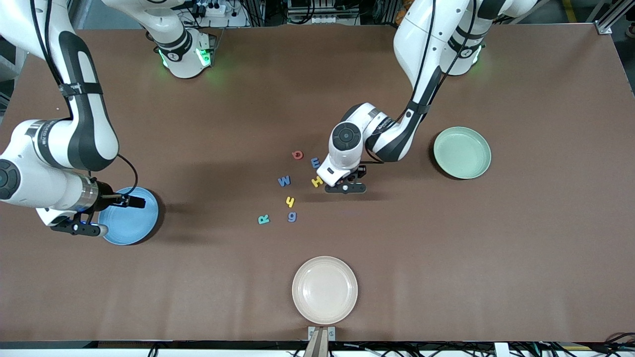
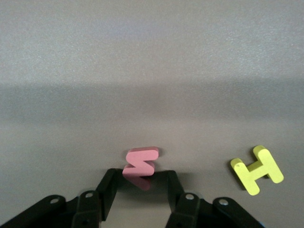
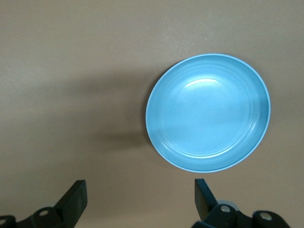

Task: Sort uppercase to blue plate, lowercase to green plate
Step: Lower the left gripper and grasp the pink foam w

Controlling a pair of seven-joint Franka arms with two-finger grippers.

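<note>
two grippers: left gripper (image 2: 140, 178) at frame centre straddles the red w (image 2: 140, 164); right gripper (image 3: 140, 194), jaws spread, hangs mid-left over the blue plate (image 3: 209, 111).

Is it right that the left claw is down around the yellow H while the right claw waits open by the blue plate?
Not quite. The left claw is around the small red w; the yellow H lies beside it, untouched, as the left wrist view shows. The right claw does wait open by the blue plate.
</note>
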